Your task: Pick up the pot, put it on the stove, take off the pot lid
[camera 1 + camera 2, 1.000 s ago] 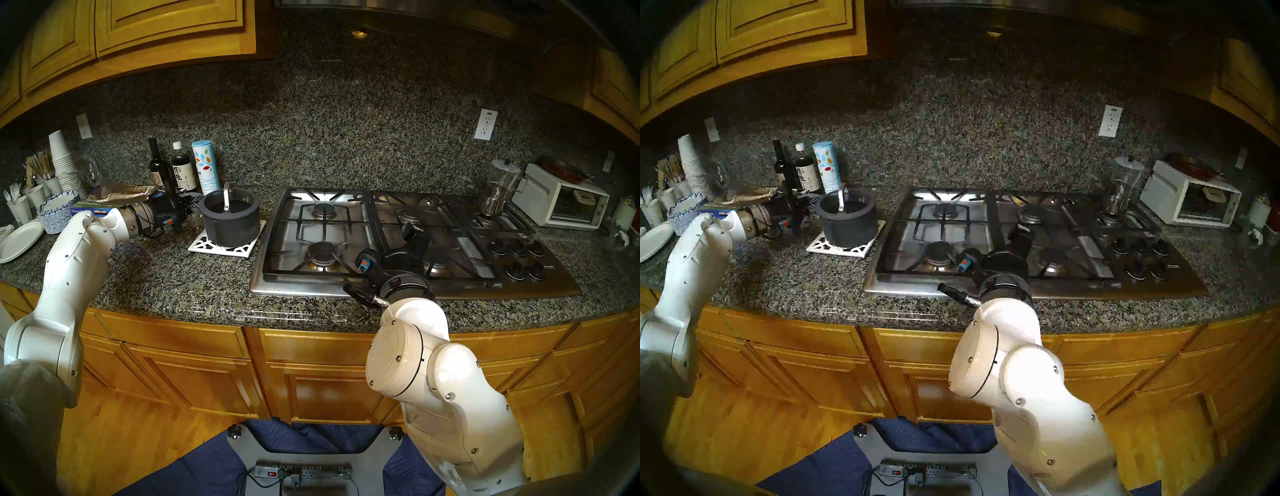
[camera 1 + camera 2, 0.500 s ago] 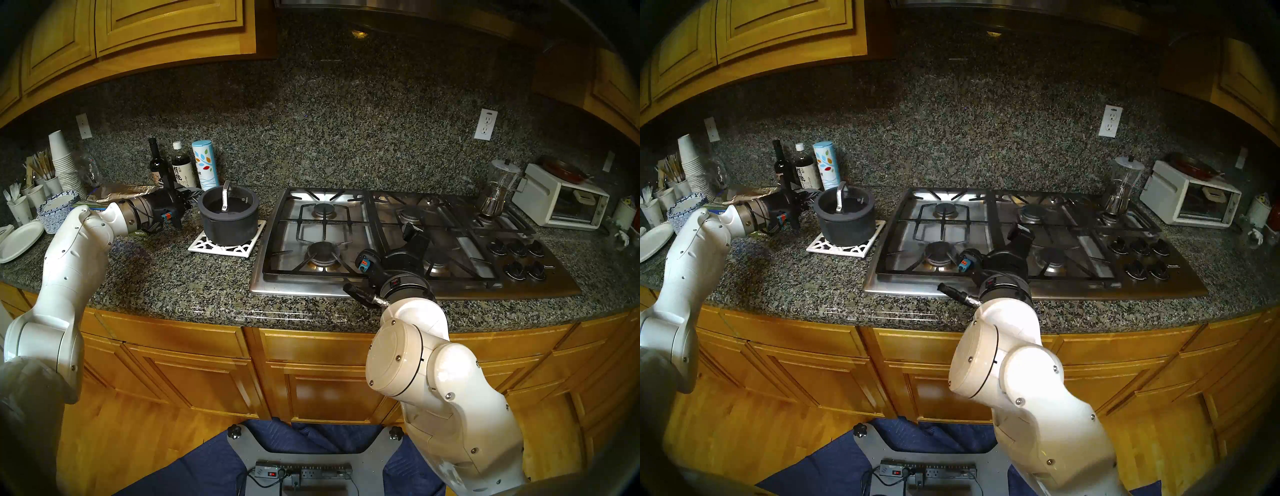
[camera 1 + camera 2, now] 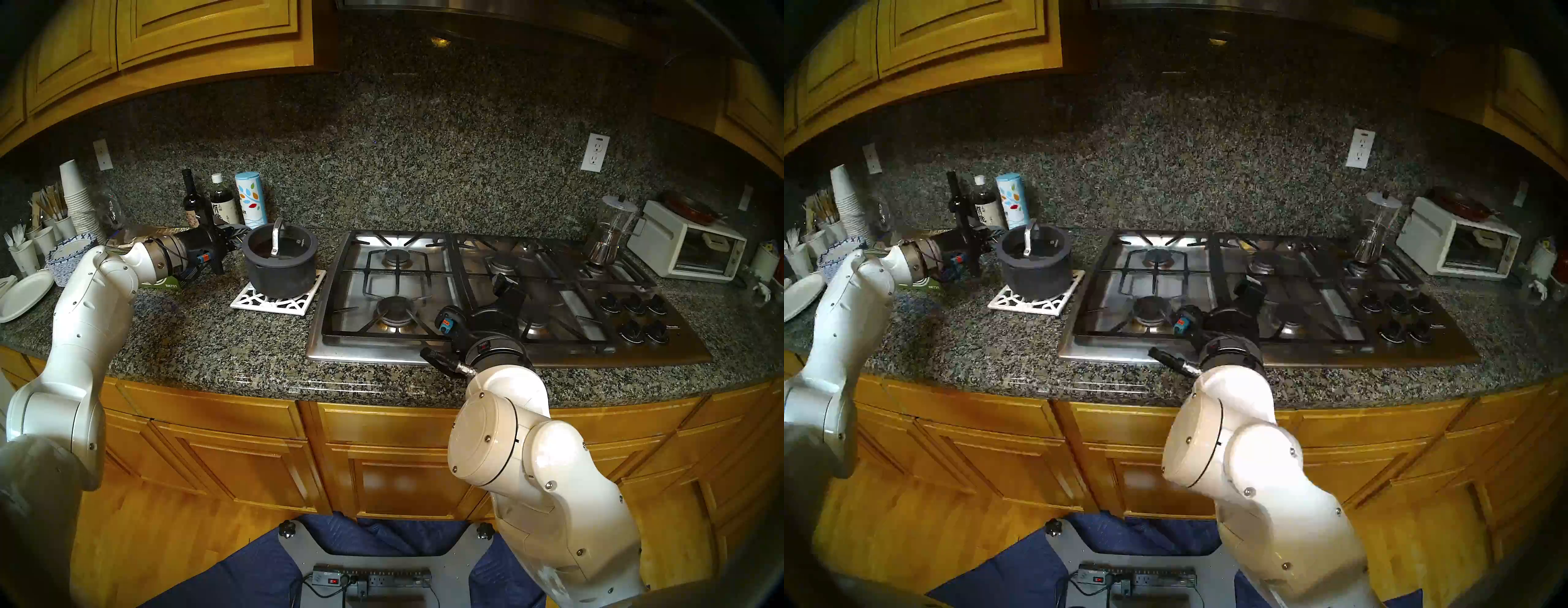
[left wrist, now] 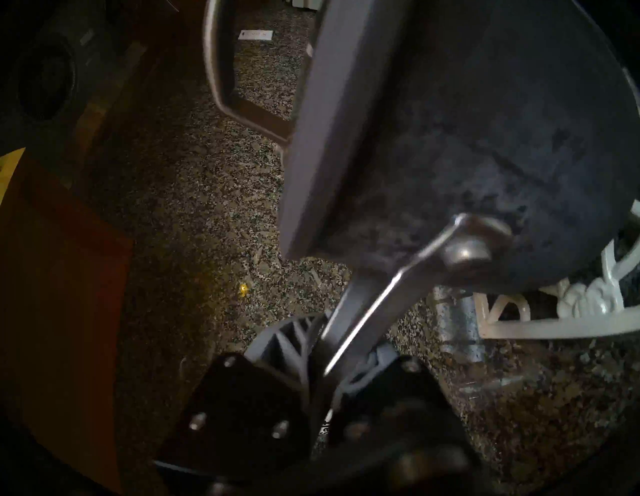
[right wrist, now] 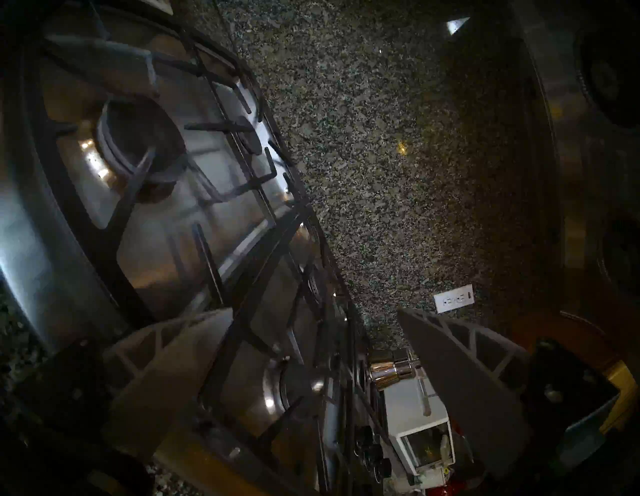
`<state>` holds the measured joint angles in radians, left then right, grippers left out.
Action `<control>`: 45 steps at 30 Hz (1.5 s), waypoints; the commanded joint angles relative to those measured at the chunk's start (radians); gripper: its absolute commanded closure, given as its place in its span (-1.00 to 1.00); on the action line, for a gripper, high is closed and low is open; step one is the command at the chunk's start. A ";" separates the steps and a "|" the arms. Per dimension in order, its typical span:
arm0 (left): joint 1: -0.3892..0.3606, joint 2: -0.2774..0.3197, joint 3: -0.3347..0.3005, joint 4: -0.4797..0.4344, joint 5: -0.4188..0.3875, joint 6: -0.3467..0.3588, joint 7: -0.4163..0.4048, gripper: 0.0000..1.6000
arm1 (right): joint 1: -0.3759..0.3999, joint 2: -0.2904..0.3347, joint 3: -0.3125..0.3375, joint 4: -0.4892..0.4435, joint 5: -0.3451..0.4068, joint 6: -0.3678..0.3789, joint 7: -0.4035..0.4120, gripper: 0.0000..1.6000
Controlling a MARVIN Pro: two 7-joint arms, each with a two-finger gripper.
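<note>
Pot: the pot (image 3: 281, 271), matte dark grey and straight-sided with a thick rim, sits over the white trivet (image 3: 278, 299) on the counter, left of the stove; whether its base touches the trivet cannot be told.
Pot lid: the pot lid (image 3: 282, 246), flat glass in a dark rim with an arched silver handle, lies on the pot.
Left gripper: the left gripper (image 4: 332, 350) is clenched on the pot's long thin metal handle, which runs from a rivet on the pot wall into the ribbed grey fingers (image 4: 284, 343).
Right gripper: the right gripper (image 5: 311, 350) hangs with its jaws spread wide, holding nothing, above the near middle of the stove.
Stove: the stove (image 3: 466, 293) is wide stainless steel with black cast-iron grates and black knobs at its near right.
On the stove: a glass coffee maker (image 3: 611, 231) stands on the far right burner.
Behind the pot: two dark bottles (image 3: 208, 204) and a pale blue patterned canister (image 3: 251, 204) stand against the speckled granite backsplash, just beyond the left gripper.
Far left: stacked paper cups (image 3: 78, 199), paper plates (image 3: 23, 295) and cutlery crowd the counter.
Far right: a white toaster oven (image 3: 687, 246) sits beside the stove.
</note>
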<state>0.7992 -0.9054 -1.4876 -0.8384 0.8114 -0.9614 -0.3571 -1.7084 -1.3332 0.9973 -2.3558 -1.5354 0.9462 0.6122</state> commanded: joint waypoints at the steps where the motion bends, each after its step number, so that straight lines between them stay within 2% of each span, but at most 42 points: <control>1: -0.100 -0.006 -0.061 -0.056 -0.097 0.001 -0.001 1.00 | 0.016 -0.002 0.003 -0.025 -0.009 -0.002 -0.011 -1.00; 4: -0.124 -0.014 -0.062 -0.040 -0.109 0.001 -0.027 1.00 | 0.016 -0.003 0.003 -0.025 -0.009 -0.002 -0.011 -1.00; 5: -0.099 -0.013 -0.072 -0.061 -0.117 0.001 -0.028 1.00 | 0.016 -0.003 0.003 -0.025 -0.009 -0.002 -0.011 -1.00; 6: -0.123 -0.017 -0.067 -0.043 -0.120 0.001 -0.042 1.00 | 0.016 -0.003 0.003 -0.025 -0.009 -0.002 -0.011 -1.00; 7: -0.104 -0.017 -0.076 -0.061 -0.126 0.001 -0.044 1.00 | 0.016 -0.003 0.003 -0.025 -0.009 -0.002 -0.011 -1.00; 9: -0.124 -0.023 -0.074 -0.050 -0.132 0.001 -0.060 1.00 | 0.016 -0.003 0.003 -0.025 -0.009 -0.002 -0.010 -1.00; 13: -0.113 -0.031 -0.086 -0.069 -0.152 0.002 -0.084 1.00 | 0.016 -0.003 0.003 -0.025 -0.009 -0.002 -0.010 -1.00; 25: -0.139 -0.077 -0.093 -0.082 -0.207 0.003 -0.178 1.00 | 0.016 -0.004 0.004 -0.025 -0.009 -0.002 -0.009 -1.00; 45: -0.113 -0.163 -0.091 -0.159 -0.314 0.029 -0.320 1.00 | 0.016 -0.004 0.004 -0.026 -0.010 -0.003 -0.008 -1.00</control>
<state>0.7624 -1.0380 -1.5410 -0.9146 0.5966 -0.9429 -0.6824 -1.7083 -1.3356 0.9996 -2.3546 -1.5354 0.9458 0.6169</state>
